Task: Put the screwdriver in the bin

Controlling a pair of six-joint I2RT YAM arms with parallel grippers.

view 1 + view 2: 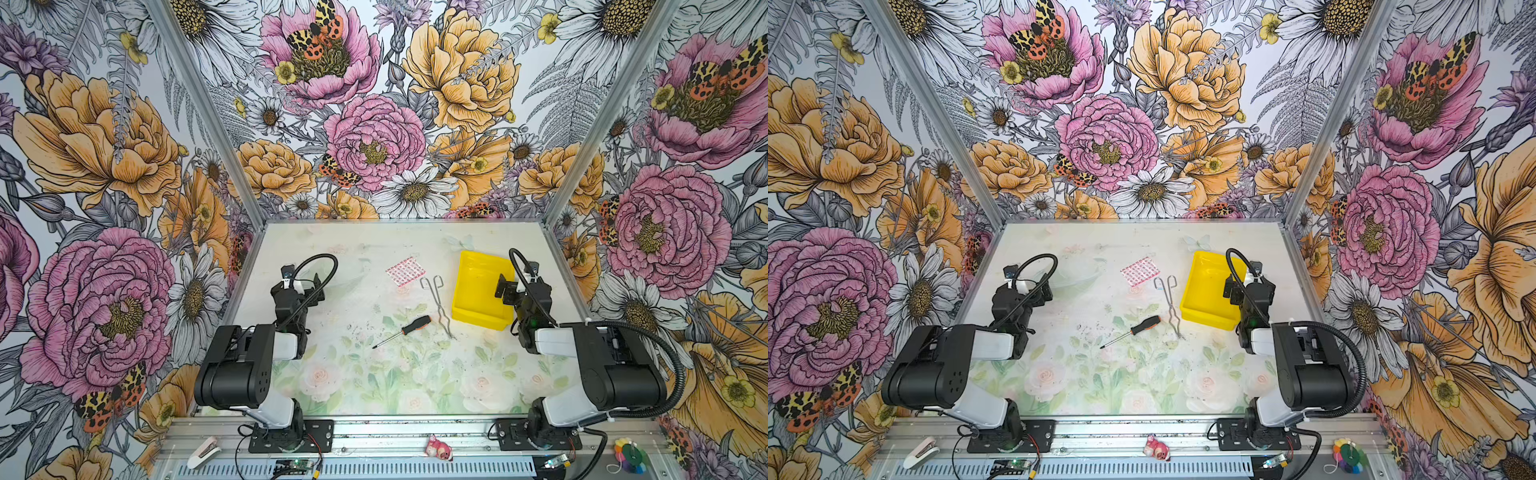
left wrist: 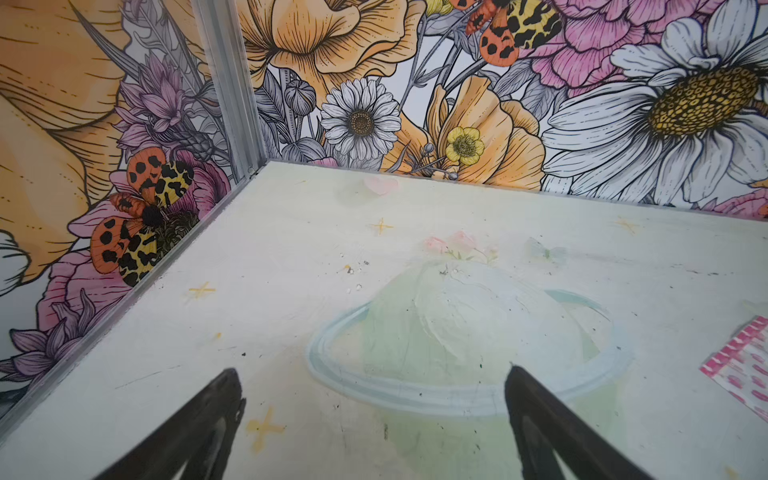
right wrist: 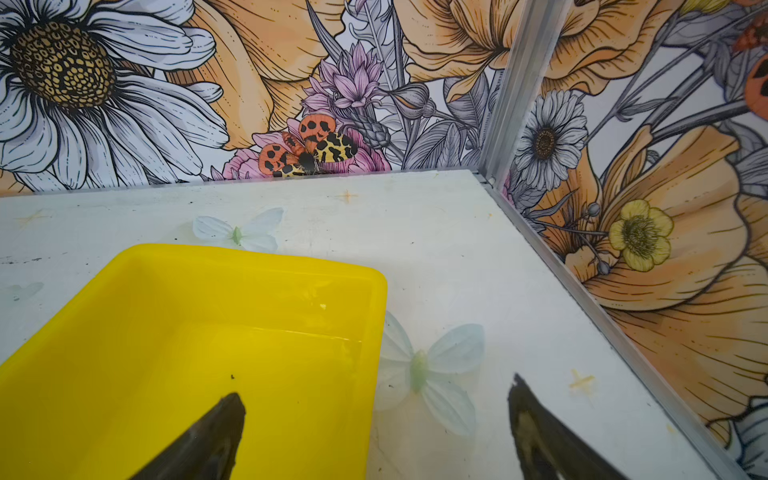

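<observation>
The tabletop carries one small black-and-orange-handled screwdriver, one bright yellow rectangular plastic bin, one pair of thin silver wire tongs and one pink-patterned square sheet. There are two black pincers: the left pincer and the right pincer.

The bin is bright yellow; the screwdriver has a black and orange handle and silver shaft.
</observation>
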